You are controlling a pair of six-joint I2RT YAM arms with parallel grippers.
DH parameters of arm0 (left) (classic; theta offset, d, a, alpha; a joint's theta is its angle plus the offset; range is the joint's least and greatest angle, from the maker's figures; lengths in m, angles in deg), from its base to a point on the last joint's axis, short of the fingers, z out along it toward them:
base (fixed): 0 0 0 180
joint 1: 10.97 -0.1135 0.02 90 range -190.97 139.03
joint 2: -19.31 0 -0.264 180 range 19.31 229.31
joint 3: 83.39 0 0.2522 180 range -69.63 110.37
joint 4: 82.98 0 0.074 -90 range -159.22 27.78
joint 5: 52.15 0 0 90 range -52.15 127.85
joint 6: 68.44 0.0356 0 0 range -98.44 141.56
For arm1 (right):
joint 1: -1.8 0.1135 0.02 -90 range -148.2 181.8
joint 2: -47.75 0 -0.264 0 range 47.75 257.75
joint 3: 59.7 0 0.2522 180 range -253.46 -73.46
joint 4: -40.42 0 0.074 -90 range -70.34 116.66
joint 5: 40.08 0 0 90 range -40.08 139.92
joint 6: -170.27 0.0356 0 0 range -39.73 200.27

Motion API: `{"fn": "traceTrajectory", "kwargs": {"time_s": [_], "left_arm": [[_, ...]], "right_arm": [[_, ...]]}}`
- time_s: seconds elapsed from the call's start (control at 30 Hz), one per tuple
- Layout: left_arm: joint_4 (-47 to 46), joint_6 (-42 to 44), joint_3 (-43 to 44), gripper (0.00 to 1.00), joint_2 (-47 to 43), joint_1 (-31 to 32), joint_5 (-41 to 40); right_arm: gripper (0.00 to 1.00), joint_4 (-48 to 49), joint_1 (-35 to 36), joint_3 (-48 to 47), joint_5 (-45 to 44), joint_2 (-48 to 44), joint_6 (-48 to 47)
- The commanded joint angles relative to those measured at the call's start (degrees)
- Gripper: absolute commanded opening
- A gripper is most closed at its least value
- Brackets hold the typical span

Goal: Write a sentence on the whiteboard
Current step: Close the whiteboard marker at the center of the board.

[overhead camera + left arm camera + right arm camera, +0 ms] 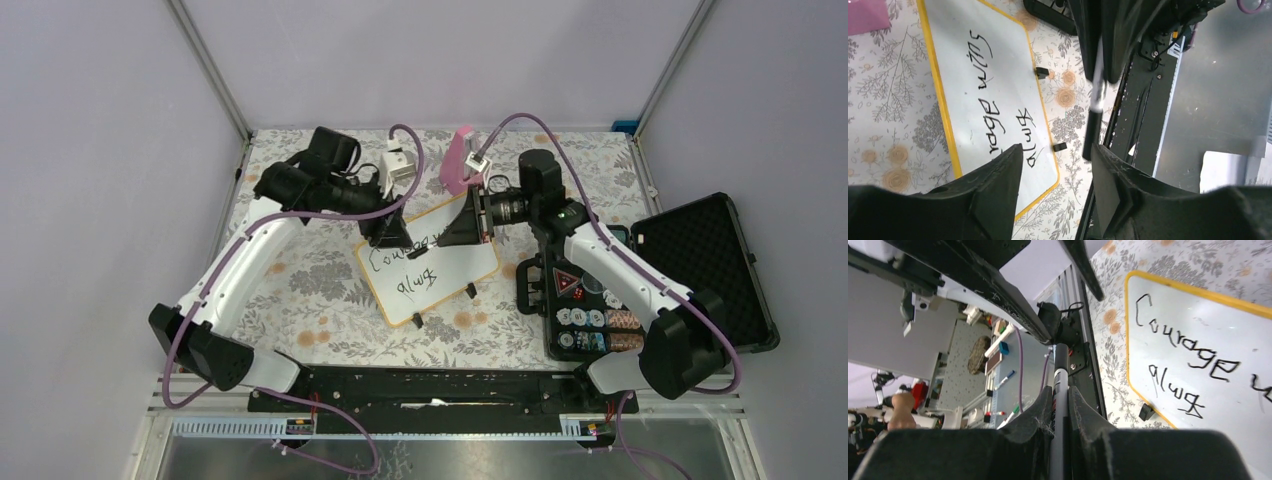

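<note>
The whiteboard lies tilted on the flowered cloth, yellow-rimmed, with two small black feet on its near edge. The sentence is on it in black marker, "Courage wins" above "always". My right gripper hovers over the board's far right corner and is shut on a grey marker with a black cap. My left gripper faces it over the far left part of the board. Its jaws stand apart. The capped end of the marker hangs between them, close to its right finger.
An open black case with poker chips lies right of the board. A pink object stands at the back of the table. A black rail runs along the near edge.
</note>
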State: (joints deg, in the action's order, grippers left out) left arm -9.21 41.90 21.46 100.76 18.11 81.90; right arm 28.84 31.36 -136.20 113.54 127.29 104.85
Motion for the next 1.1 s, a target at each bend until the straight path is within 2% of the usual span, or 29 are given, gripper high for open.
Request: {"fn": "traceTrajectory", "kwargs": {"time_s": [0.0,0.2,0.33,0.5,0.6,0.63,1.07], "left_arm": [[-3.65,1.9,-4.19,0.55,-5.28,-1.57,8.05],[-9.27,-1.12,-9.37,0.57,-7.94,-1.48,8.83],[-9.54,-1.64,-9.11,0.52,-6.49,-1.12,8.19],[-9.65,-1.48,-8.63,0.31,-5.5,1.97,6.89],[-9.58,-1.62,-7.94,0.05,-5.28,2.3,6.68],[-9.61,-1.73,-7.67,0.0,-5.07,2.3,6.72],[-15.33,-7.19,-4.23,0.0,-3.05,2.37,7.56]], "right_arm": [[0.0,5.88,-2.23,-2.32,3.12,-0.8,5.96],[0.0,9.77,-2.15,-1.2,3.63,-0.45,9.79],[0.0,12.14,-0.71,0.15,4.21,-0.18,11.75],[0.0,10.29,0.94,0.03,3.5,0.49,10.05],[0.0,8.73,1.87,-0.1,2.94,0.93,8.37],[0.0,8.65,2.36,0.09,2.88,1.0,8.26],[0.0,6.95,10.48,1.17,2.2,3.93,5.77]]}}
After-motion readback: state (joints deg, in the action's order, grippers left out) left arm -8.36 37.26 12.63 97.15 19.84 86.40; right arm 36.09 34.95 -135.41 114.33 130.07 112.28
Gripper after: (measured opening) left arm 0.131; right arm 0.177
